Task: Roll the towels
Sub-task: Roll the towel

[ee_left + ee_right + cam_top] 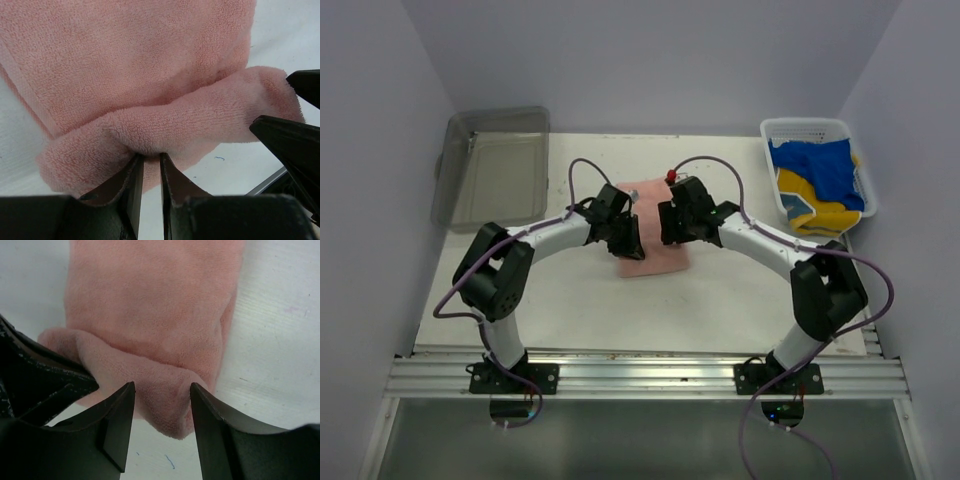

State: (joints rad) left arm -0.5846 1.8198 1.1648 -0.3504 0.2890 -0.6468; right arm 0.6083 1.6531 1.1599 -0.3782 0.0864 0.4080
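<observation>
A salmon pink towel (655,262) lies flat mid-table, its near edge curled up into a low roll (165,125). My left gripper (151,159) is shut on that rolled edge, with terry pinched between its narrow-set fingers. My right gripper (162,387) is open, its fingers standing on either side of the roll's right end (165,390) without squeezing it. In the top view the two grippers (628,240) (670,228) sit side by side over the towel's near half. A royal blue towel (820,165) and a yellow towel (815,210) lie crumpled in the basket.
The white mesh basket (807,124) stands at the back right corner. A grey translucent tray (495,165) sits at the back left. Each wrist view shows the other arm's black fingers (295,145) (40,380) close beside its own.
</observation>
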